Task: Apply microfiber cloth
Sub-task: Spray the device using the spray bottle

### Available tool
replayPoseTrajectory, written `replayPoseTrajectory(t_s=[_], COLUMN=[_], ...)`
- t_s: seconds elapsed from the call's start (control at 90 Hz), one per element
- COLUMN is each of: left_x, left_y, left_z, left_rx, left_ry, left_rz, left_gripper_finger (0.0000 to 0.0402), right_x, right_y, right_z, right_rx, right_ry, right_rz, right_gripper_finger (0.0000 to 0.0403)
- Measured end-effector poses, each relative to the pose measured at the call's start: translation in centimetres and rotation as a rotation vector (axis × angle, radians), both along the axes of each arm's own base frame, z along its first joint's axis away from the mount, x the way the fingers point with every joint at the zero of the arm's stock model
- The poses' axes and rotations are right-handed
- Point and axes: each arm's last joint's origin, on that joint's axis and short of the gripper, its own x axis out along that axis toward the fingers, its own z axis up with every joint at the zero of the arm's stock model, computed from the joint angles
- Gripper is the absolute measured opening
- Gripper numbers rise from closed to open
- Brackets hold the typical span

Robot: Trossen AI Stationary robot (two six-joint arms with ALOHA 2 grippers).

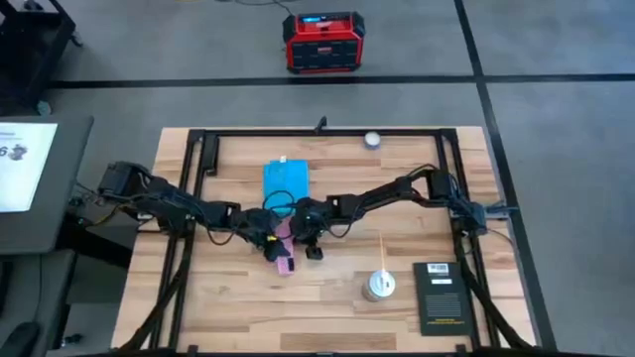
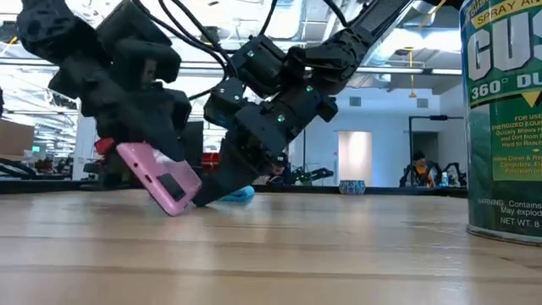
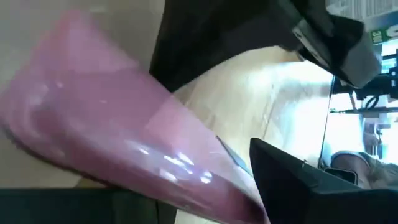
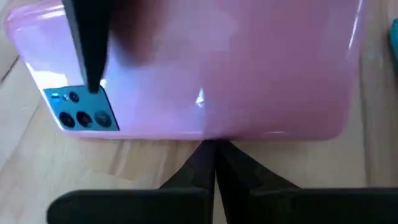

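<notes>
1. Nearest the low camera stands a spray can, at the desk edge and well apart from the phone; it plays no part here.
2. The phone is the landmark. It is propped on one lower edge against the desk, pink back tilted up, so that its faces are off the wood and can be reached.
3. The left gripper sits right at the phone. Its wrist view shows the pink body lying between its dark fingers, so I judge them closed on the phone, holding it at that tilt.
4. The right gripper is just beside the phone on the other side. In its wrist view its fingers meet in a closed point at the phone's edge, gripping nothing, and seem to steady or nudge it.
5. The cloth lies flat on the desk just behind the phone, farther from the low camera, where only a blue sliver shows. Neither gripper holds it, so wiping looks not yet begun.
6. Farther off, a black booklet rests beside the right arm's base and a small round tin at the desk's far edge, well apart from the phone.
</notes>
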Motion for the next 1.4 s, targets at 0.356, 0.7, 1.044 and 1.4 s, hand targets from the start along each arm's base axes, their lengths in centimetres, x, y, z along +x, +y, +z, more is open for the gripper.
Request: replayPoseTrajectory(t_s=[0.356, 0.7, 1.044, 1.4], left_x=[-0.4, -0.2, -0.6, -3.2], left_y=[0.0, 0.0, -0.4, -0.3], left_z=[-0.3, -0.1, 1.2, 3.8], left_rx=[0.052, 0.175, 0.328, 0.565], left_ry=[0.037, -0.02, -0.084, -0.089], left_rz=[-0.019, -0.061, -0.054, -0.021], left_gripper_finger=[0.0047, 0.0012, 0.0006, 0.0002], right_x=[-0.2, -0.3, -0.4, -1.2], right_y=[0.0, -0.6, -1.9, -3.4], right_z=[-0.1, -0.2, -0.2, 1.6], right_rx=[0.001, -0.002, -0.003, -0.049], right_ry=[0.017, 0.022, 0.039, 0.061], right_rz=[0.0, -0.001, -0.03, -0.048], right_gripper_finger=[0.0, 0.0, 0.0, 0.0])
